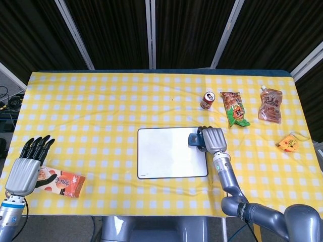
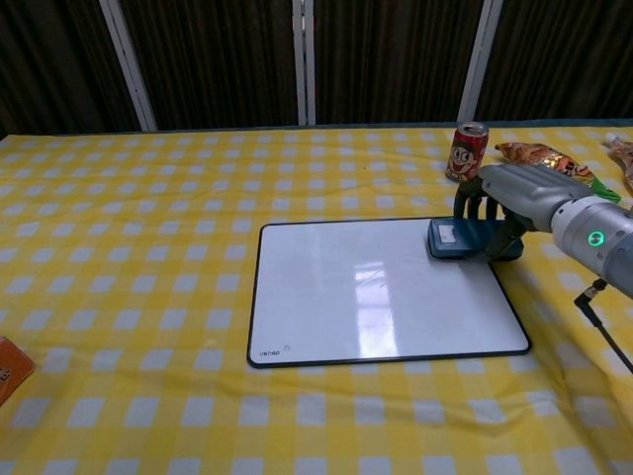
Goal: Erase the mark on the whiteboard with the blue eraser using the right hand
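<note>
Whiteboard (image 2: 366,292) lies flat on the checked tablecloth (image 2: 148,198), its surface showing no mark I can make out. The right hand (image 2: 514,198) grips the blue eraser (image 2: 457,239) at the board's far right corner — wiping looks finished; next, set it down.

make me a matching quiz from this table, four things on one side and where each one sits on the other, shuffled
Things:
1. blue eraser
2. red drink can
3. orange snack packet
4. small orange-yellow object

Places:
A. by the table's right edge
B. near the left hand
C. at the white rectangular whiteboard's far right corner, in the right hand
D. beyond the whiteboard, beside a green snack bag

Pairs: 1-C, 2-D, 3-B, 4-A
</note>
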You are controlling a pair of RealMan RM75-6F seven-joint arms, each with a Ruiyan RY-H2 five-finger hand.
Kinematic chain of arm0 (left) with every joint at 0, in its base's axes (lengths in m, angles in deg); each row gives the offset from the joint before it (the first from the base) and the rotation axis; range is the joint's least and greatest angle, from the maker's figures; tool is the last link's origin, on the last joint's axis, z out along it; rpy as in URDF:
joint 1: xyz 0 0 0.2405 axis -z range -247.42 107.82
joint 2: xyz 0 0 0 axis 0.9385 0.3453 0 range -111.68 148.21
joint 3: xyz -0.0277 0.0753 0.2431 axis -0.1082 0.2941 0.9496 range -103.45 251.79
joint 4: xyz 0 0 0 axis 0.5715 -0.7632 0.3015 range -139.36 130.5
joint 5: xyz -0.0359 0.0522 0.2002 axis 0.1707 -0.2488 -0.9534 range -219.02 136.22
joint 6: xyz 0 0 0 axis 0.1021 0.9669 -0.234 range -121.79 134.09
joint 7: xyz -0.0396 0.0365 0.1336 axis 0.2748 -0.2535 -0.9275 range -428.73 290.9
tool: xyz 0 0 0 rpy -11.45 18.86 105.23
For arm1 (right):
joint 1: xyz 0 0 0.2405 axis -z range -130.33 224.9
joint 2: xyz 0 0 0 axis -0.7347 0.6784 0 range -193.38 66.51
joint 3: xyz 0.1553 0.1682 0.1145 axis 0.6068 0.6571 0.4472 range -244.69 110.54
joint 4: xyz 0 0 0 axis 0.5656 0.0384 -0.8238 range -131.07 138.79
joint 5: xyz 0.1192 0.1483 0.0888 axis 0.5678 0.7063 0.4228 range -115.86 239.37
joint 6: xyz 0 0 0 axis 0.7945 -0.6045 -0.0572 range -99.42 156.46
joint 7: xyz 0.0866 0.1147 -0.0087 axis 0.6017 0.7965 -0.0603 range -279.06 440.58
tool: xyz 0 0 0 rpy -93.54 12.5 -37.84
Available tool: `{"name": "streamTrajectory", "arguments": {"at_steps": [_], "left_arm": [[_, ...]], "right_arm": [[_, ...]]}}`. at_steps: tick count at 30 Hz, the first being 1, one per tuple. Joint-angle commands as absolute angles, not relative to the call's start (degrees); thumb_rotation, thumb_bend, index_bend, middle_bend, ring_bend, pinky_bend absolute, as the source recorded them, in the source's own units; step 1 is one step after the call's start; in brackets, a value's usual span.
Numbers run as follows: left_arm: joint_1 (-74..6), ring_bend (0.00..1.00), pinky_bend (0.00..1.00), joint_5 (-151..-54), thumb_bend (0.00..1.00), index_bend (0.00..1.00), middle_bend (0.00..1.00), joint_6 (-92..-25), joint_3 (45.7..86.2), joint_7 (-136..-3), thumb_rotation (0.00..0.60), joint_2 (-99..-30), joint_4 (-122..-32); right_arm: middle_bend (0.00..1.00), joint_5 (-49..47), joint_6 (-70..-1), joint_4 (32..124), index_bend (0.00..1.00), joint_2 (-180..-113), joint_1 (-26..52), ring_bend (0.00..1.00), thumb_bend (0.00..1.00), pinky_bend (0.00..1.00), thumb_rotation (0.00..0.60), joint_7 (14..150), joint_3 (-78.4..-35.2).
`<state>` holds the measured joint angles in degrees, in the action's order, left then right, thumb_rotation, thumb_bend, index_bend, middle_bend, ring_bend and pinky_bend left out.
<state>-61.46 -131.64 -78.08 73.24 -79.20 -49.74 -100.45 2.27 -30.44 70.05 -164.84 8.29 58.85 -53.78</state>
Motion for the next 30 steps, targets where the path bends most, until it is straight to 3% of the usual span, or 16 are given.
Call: {"name": "streamTrajectory", "arguments": {"at_steps": [1,12,18,21,24,26,30], "left_arm": [[-61.54,0.00,0.00,-131.83,0.03,0.00,0.00,-78.27,73.31,-79.22,0.600,-49.74,-100.53],[-61.99,0.00,0.00,-132.72,0.03,0.00,0.00,-79.47,73.43,-78.72,0.600,-49.36,-100.75],[-62.26,0.00,0.00,-133.55,0.03,0.00,0.00,-80.09,73.71,-79.30,0.600,-49.42,-100.97],[-62.39,0.00,0.00,-133.98,0.03,0.00,0.00,-80.36,73.87,-79.61,0.600,-49.48,-101.08],[-62.64,0.00,0.00,-134.60,0.03,0.00,0.00,-80.85,74.08,-80.30,0.600,-49.63,-101.22],[-62.84,0.00,0.00,-134.87,0.03,0.00,0.00,-81.20,74.16,-80.58,0.600,-49.72,-101.23],[-63.16,0.00,0.00,-134.94,0.03,0.00,0.00,-81.60,74.22,-80.69,0.600,-49.76,-101.05]], "right_arm": [[0.75,1.07,-31.51,72.24,0.83,-163.96,8.81,0.75,0.23,0.79,0.600,58.34,-54.34],[0.74,0.48,-33.49,76.67,0.82,-158.11,11.97,0.75,0.23,0.77,0.600,58.63,-55.18],[0.66,-1.30,-34.65,78.00,0.78,-154.39,14.71,0.67,0.21,0.65,0.600,60.84,-57.02],[0.53,-1.71,-34.70,78.99,0.66,-152.77,15.94,0.55,0.18,0.44,0.600,62.37,-57.71],[0.27,-1.55,-33.31,82.51,0.42,-149.19,17.74,0.26,0.15,0.13,0.600,64.00,-59.23],[0.16,-2.37,-34.19,83.89,0.32,-148.09,18.54,0.13,0.15,0.03,0.600,64.18,-59.71],[0.02,-3.92,-35.86,85.65,0.17,-146.92,19.85,0.00,0.14,0.00,0.600,64.67,-60.40]]}}
